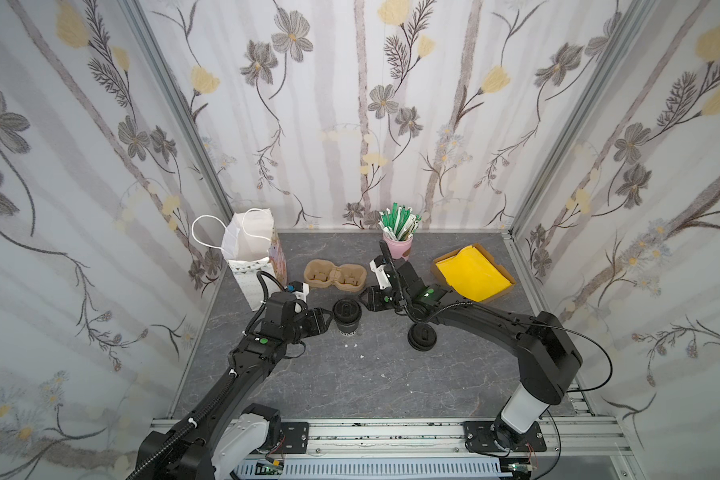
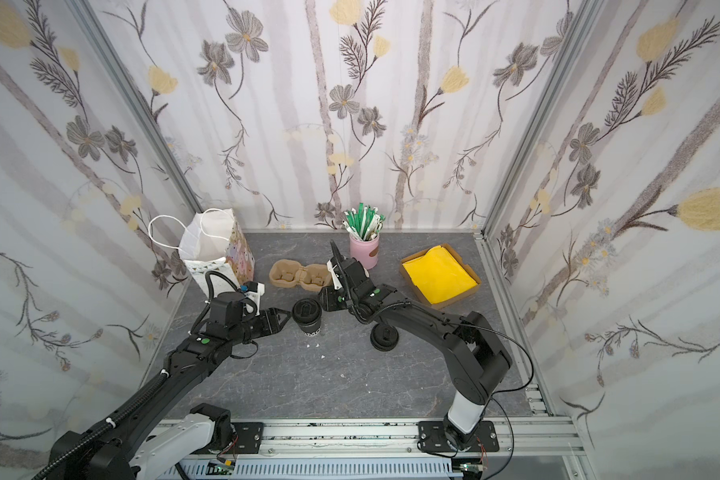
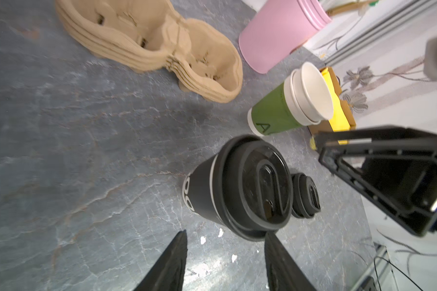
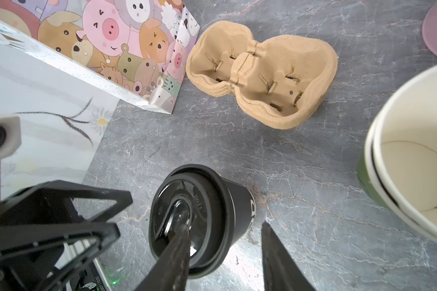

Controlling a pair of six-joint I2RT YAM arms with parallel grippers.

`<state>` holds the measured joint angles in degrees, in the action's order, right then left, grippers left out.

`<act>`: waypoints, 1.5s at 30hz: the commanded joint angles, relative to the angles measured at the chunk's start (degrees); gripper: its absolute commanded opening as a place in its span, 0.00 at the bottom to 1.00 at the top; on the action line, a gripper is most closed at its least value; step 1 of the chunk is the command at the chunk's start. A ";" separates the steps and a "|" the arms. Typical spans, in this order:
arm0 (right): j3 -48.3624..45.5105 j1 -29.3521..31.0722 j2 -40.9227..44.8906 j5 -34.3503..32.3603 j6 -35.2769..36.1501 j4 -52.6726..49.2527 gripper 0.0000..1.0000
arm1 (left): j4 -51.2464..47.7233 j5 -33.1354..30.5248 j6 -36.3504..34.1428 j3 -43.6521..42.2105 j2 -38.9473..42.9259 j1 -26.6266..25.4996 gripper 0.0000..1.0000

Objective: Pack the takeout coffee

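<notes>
Poised for the pick-up.
The black paper cup with black domed lid [image 1: 347, 313] stands upright on the grey marbled desk [image 1: 350, 382]; the left pincer [image 3: 226, 239] and right pincer [image 4: 224, 226] flank it, each part open and empty, apparently lining up a side grasp. The white handled paper bag [image 1: 246, 245], behind-left of it, gapes to receive it.
</notes>
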<state>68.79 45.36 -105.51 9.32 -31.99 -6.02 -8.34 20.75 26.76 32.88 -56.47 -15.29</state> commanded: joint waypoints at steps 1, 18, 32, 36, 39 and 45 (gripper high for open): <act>-2.95 0.68 2.38 -1.39 -3.31 4.91 0.44 | 1.04 -2.91 0.57 2.22 -2.45 1.52 0.52; -7.75 4.28 0.98 -1.07 -8.27 10.27 0.38 | 2.60 4.79 0.24 3.23 -10.45 3.68 0.51; -7.71 3.61 -0.65 -0.27 -8.06 10.15 0.37 | 3.06 6.32 0.39 3.05 -11.98 3.16 0.51; -7.75 3.28 -1.01 0.03 -7.84 10.13 0.37 | 3.04 6.42 0.42 2.85 -12.35 3.08 0.51; -7.63 2.92 -1.30 0.43 -7.65 10.10 0.37 | 3.06 6.37 0.42 2.80 -12.44 3.12 0.51; -7.39 2.24 -2.18 1.11 -7.19 9.81 0.37 | 3.06 6.14 0.49 2.61 -12.44 3.13 0.51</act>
<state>60.77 47.86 -106.89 10.13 -39.59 3.09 -6.24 26.61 27.18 35.59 -68.79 -12.25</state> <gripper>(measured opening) 0.369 0.515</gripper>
